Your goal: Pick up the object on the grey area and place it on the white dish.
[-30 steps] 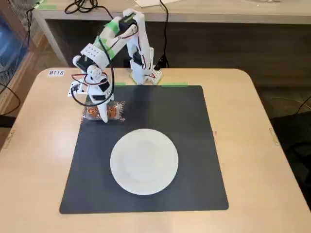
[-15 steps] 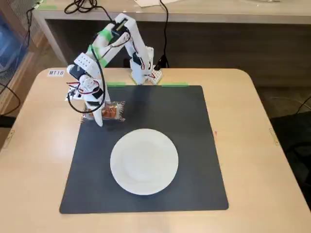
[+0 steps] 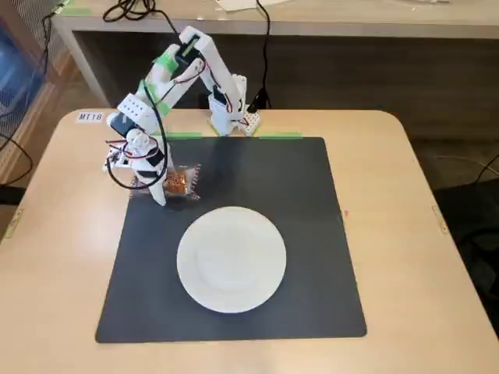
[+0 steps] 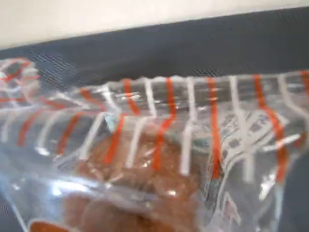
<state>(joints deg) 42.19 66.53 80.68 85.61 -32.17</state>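
The snack [image 3: 182,181], orange-brown in a clear wrapper with red and white stripes, lies near the upper-left corner of the dark grey mat [image 3: 312,234]. My gripper [image 3: 163,195] is down at the snack's left side, its white finger [image 3: 157,189] touching or just beside the wrapper. The fixed view does not show whether the jaws are closed on it. In the wrist view the snack [image 4: 159,159] fills most of the frame, very close, with the mat [image 4: 193,43] behind it and no fingers in sight. The white dish [image 3: 231,259] sits empty at the mat's centre, below and right of the snack.
The arm's base [image 3: 228,117] is clamped at the mat's far edge, with green tape beside it. The light wooden tabletop [image 3: 62,234] surrounds the mat. A shelf with cables [image 3: 132,9] stands behind the table.
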